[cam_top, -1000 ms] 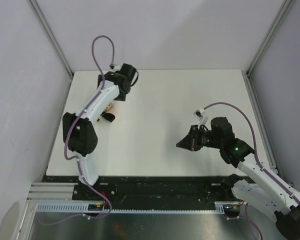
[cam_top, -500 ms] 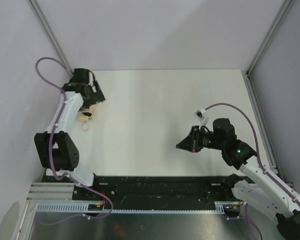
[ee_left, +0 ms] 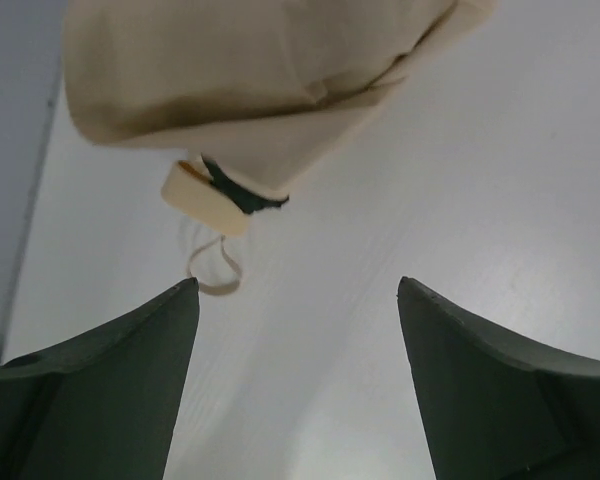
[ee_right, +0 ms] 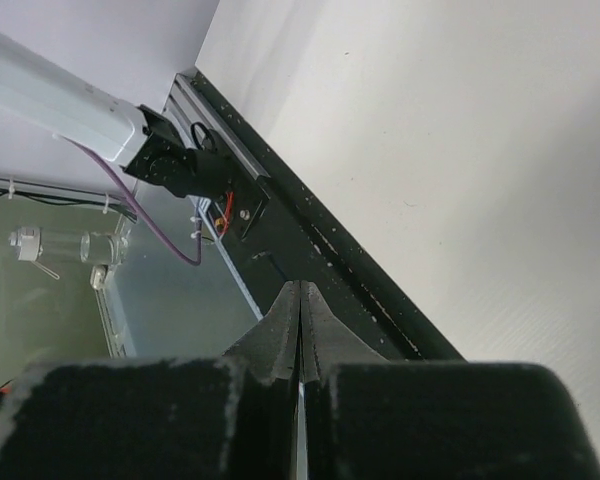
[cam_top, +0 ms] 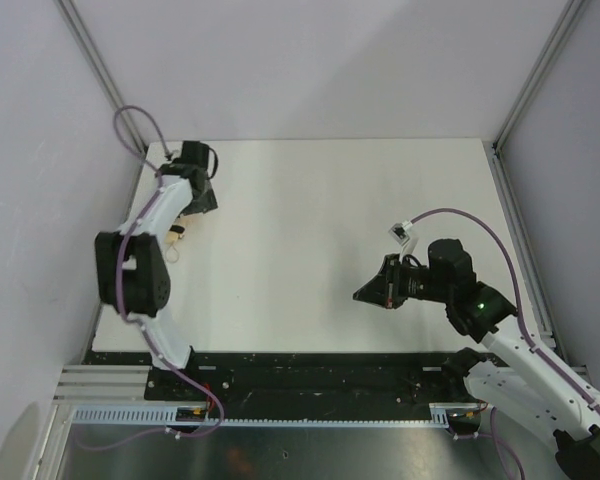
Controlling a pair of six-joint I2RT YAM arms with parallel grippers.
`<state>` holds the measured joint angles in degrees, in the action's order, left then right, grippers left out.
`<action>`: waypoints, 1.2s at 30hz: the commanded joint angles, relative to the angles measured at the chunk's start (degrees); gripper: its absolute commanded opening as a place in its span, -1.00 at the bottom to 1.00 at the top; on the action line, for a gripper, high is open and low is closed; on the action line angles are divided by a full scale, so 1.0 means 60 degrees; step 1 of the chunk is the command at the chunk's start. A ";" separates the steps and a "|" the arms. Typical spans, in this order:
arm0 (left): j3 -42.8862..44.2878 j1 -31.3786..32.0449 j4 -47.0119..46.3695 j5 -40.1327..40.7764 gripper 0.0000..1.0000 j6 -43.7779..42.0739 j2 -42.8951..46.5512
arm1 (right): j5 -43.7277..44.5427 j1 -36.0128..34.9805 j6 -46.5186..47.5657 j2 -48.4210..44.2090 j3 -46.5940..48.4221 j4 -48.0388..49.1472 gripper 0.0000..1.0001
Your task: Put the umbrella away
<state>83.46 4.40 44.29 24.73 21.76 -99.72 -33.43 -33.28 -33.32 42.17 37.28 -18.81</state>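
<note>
Left arm (cam_top: pixel 152 215): elbow folded, forearm reaching toward the far-left corner of the surface (cam_top: pixel 310 220). Left hand (ee_left: pixel 295 290): fingers spread wide apart. Right arm (cam_top: pixel 520 350): raised over the surface's near-right part. Right hand (ee_right: pixel 300 300): fingers pressed together, pointing left.

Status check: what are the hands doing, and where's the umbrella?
Left hand open, facing umbrella. Right hand shut, empty. Umbrella on table, ungripped. Nothing in between.

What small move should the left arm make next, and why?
Probably ease the left gripper forward to the umbrella. Its fingers are open with nothing between them, and the umbrella lies just past their tips, handle nearest. The right gripper is shut and far off.
</note>
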 commanded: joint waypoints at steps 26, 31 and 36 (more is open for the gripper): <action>0.4077 -0.0469 0.0694 0.2106 0.30 -0.2184 -0.5337 | 0.0060 0.0275 0.0150 -0.0978 0.0071 -0.0496 -1.00; 0.4267 -0.1056 0.0783 0.1143 -0.09 -0.2053 -0.5620 | 0.0014 0.0346 -0.0077 -0.1033 0.0071 -0.0265 -1.00; 0.4540 -0.1209 0.0924 -0.0003 -0.65 -0.1917 -0.5335 | 0.0001 0.0406 -0.0137 -0.1019 0.0084 -0.0239 -1.00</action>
<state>109.06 -1.13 48.95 33.89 8.78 -131.81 -32.64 -31.24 -33.23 36.53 37.28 -22.11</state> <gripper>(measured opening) 0.285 0.006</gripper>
